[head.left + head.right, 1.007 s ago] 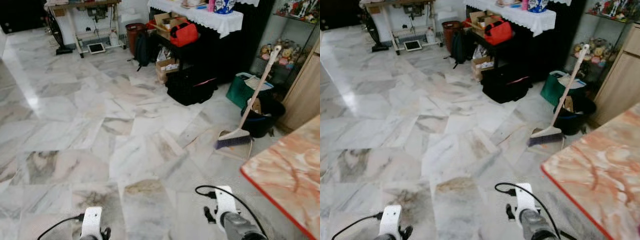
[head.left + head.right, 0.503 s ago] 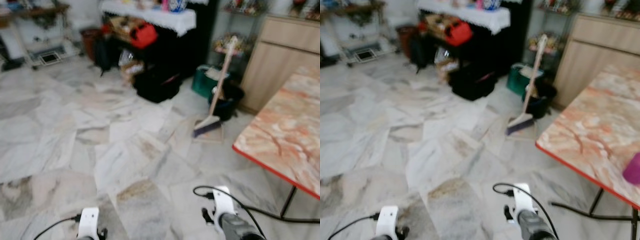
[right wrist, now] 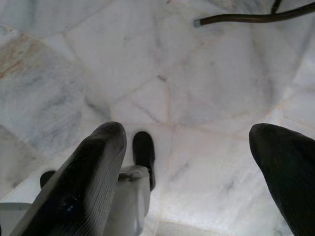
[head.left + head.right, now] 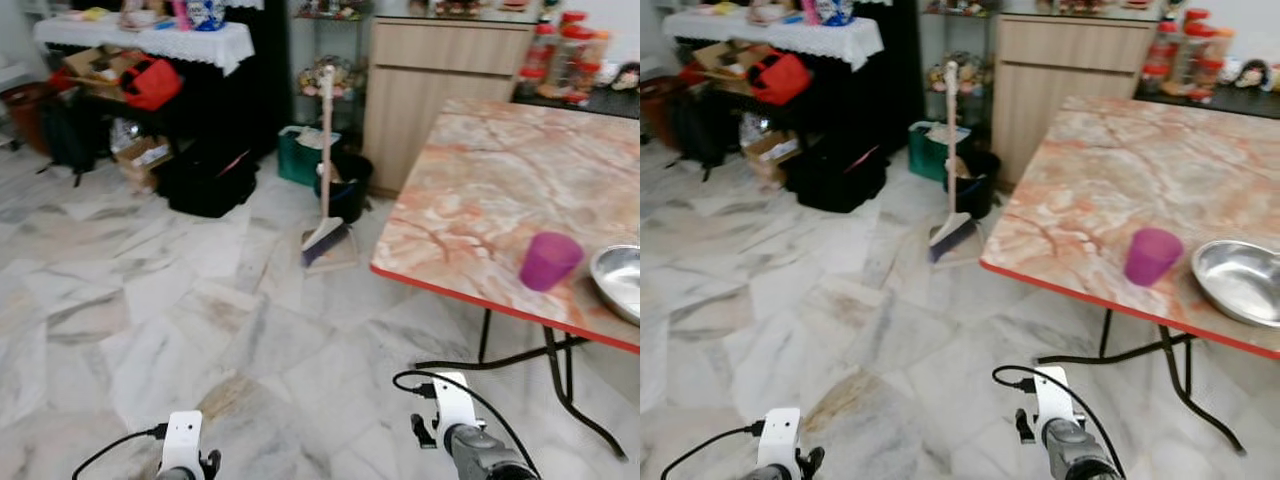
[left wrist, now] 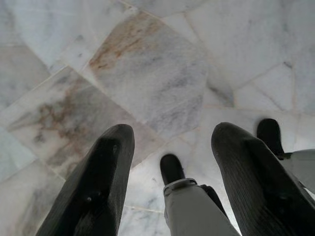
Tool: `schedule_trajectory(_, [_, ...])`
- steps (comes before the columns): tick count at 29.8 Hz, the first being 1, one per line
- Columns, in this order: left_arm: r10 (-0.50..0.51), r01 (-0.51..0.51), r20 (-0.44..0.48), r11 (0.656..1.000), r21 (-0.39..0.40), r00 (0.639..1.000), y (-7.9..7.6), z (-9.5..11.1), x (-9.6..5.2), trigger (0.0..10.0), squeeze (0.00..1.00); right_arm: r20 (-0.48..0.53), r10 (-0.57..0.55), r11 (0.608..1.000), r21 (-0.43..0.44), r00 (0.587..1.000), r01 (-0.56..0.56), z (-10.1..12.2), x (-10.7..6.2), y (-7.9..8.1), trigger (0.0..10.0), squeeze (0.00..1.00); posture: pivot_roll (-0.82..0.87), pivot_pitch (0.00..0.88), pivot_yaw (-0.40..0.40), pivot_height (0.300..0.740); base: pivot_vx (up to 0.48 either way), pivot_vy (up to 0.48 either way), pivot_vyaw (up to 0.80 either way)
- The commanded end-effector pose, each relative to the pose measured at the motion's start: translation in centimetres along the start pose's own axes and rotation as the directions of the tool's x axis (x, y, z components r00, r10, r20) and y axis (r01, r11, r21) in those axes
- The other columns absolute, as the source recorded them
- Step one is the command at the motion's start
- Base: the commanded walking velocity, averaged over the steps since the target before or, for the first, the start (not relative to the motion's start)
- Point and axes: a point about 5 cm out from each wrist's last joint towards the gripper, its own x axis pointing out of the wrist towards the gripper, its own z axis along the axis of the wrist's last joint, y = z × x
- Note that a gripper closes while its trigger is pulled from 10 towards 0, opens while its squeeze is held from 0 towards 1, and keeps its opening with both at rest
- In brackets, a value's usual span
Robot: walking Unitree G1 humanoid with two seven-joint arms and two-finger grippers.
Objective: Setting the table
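A table (image 4: 480,180) with an orange marbled top and a red edge stands to my right front. Near its front edge stands a purple cup (image 4: 551,260), and a steel bowl (image 4: 620,280) lies just right of it. Both arms hang low at the bottom of the eye views, the left arm (image 4: 182,445) and the right arm (image 4: 450,420), well short of the table. My left gripper (image 5: 170,135) points down at the marble floor, open and holding nothing. My right gripper (image 3: 189,130) is open wide over the floor, also holding nothing.
A broom (image 4: 325,170) leans on a black bucket (image 4: 345,190) by the table's far left corner. Behind them are a wooden cabinet (image 4: 440,80), a green box (image 4: 297,155) and black bags (image 4: 205,175). The table's black legs (image 4: 555,360) splay onto the floor.
The camera has swung to the right, so the whole scene slid left. The table now shows most of its top, with the purple cup and steel bowl. Both arms hang as before.
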Motion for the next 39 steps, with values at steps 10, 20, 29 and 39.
schedule_trajectory(10, [-0.013, 0.013, 0.005, 0.999, 0.033, 1.0, 0.1, 0.1, 0.0, 10.0, 0.0, -0.004, 0.002, 1.0, -0.031, 1.0, -0.002, 0.5, 0.0, 0.1, 10.0, 0.0, -0.01, 0.0, 0.024, 0.74, 0.0, 0.0, -0.61])
schedule_trajectory(20, [-0.015, 0.015, 0.004, 0.999, 0.039, 1.0, 0.1, 0.2, 0.0, 10.0, 0.0, -0.006, -0.005, 1.0, -0.023, 1.0, 0.005, 0.5, 0.0, 0.1, 10.0, 0.0, -0.01, 0.0, 0.024, 0.74, 0.0, -0.087, -0.61])
schedule_trajectory(29, [0.01, -0.01, 0.014, 1.0, 0.011, 1.0, 0.5, 0.5, 0.0, 10.0, 0.0, 0.009, 0.008, 1.0, -0.024, 1.0, -0.007, 0.9, 0.0, 0.5, 10.0, 0.0, 0.03, 0.0, -0.017, 0.74, 0.0, -0.203, -0.61])
schedule_trajectory(39, [0.012, -0.016, 0.045, 0.994, 0.106, 0.999, 0.5, 1.8, 0.2, 10.0, 0.0, 0.049, 0.006, 1.0, -0.016, 0.999, -0.006, 1.9, 0.0, 0.5, 10.0, 0.0, 0.11, 0.022, -0.11, 0.74, 0.0, 0.0, -0.06])
